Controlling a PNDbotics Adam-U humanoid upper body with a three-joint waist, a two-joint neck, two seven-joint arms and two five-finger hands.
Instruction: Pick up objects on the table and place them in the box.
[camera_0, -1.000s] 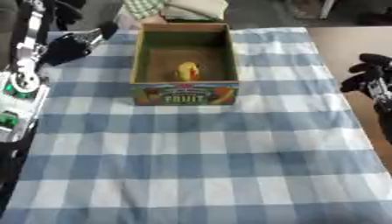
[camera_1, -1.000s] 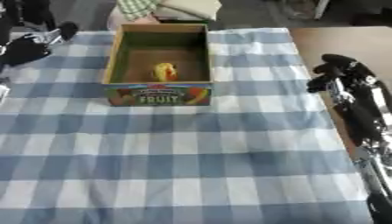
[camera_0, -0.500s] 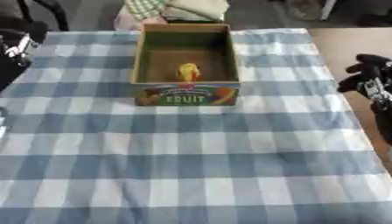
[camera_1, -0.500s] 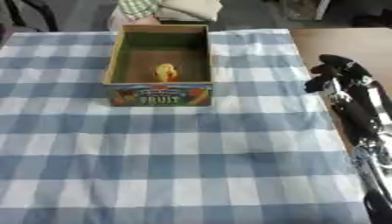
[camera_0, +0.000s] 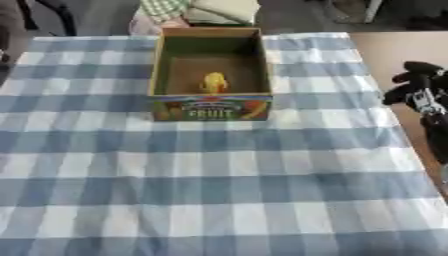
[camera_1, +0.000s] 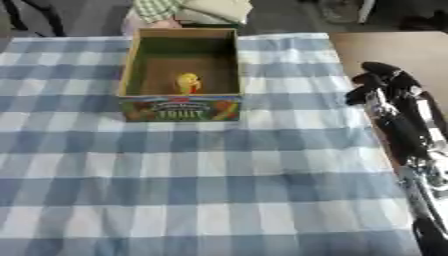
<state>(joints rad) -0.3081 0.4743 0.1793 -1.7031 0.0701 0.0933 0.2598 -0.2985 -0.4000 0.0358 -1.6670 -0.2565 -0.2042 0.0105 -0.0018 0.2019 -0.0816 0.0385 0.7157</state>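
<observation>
Withdrawal of the left arm from the table's far left corner leaves only the right hand (camera_1: 378, 82), curled and holding nothing, at the right edge, with the yellow object (camera_0: 214, 82) already in the box (camera_0: 210, 107).

A staged test room: a bench under a blue-and-white checked cloth (camera_0: 219, 175), grey floor (camera_0: 105, 15) behind.

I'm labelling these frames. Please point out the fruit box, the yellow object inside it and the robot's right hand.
fruit box (camera_0: 213, 108): left eye view, printed front wall.
yellow object (camera_0: 214, 82): left eye view, its middle.
right hand (camera_1: 382, 82): right eye view, dark fingers.
</observation>
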